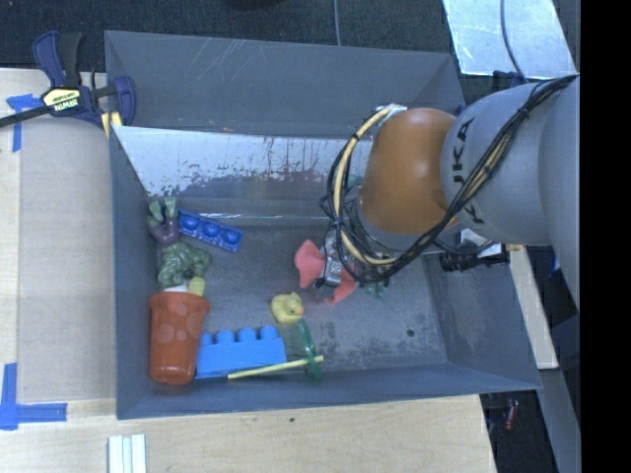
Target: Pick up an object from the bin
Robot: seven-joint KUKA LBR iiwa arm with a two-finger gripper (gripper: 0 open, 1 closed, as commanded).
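The gripper (333, 272) sat low over the floor of the grey bin (434, 335), close to the middle and a touch toward 3 o'clock. It was right at a pink, soft-looking crumpled piece (309, 260). The orange wrist cover (406, 170) hid much of the tool, so I could not tell whether the gripper was spread, pressed together or pinching the pink piece.

Judged as the grasp step, it would go best with the grip set across the narrowest fold of the pink piece, low enough to catch the body and not a loose edge. The lift should then go straight up. The small yellow lump (287, 308) lay just beside the piece at about 7 o'clock, and a sideways drag could knock it.

The rest of the contents crowded the 9 o'clock wall and the 7 o'clock corner:
- At 10 o'clock lay a flat blue studded bar (210, 232) with a purple-and-green toy plant (175, 256) next to it.
- Below these an orange-red cup (175, 341) touched a light blue brick (240, 349).
- A thin yellow stick with a green end (268, 367) lay along the brick's lower edge.

From 3 to 5 o'clock the floor was bare, which left room to withdraw
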